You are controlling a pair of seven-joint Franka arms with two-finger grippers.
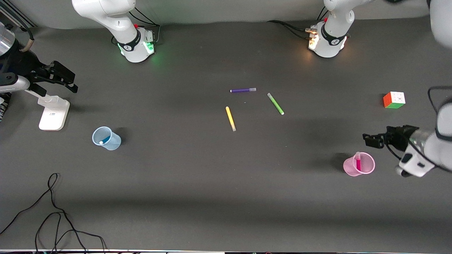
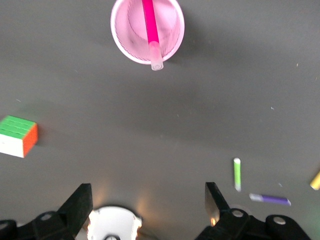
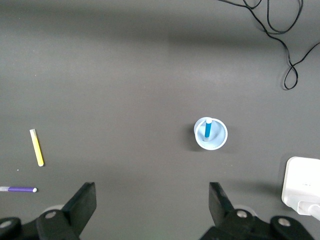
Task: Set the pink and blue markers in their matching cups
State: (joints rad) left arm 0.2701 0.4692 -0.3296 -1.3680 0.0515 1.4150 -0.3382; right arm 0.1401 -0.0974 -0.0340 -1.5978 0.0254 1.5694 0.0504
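The pink marker [image 1: 358, 163] stands in the pink cup [image 1: 349, 169] toward the left arm's end of the table. The left wrist view shows the same marker [image 2: 149, 25] leaning on that cup's rim [image 2: 125, 30]. The sky-blue marker [image 1: 104, 140] sits in the light-blue cup [image 1: 113, 143] toward the right arm's end. In the right wrist view this marker [image 3: 207, 128] stands in its cup [image 3: 220, 137]. My left gripper [image 1: 369, 140] [image 2: 147, 200] is open and empty in the air beside the pink cup. My right gripper [image 1: 72, 83] [image 3: 150, 200] is open and empty, high over the table's right-arm end.
A purple marker [image 1: 243, 90], a green marker [image 1: 275, 103] and a yellow marker [image 1: 230, 118] lie mid-table. A Rubik's cube [image 1: 394, 100] sits farther from the camera than the pink cup. A white stand [image 1: 53, 113] is near the right gripper. Black cables [image 1: 53, 211] lie at the near edge.
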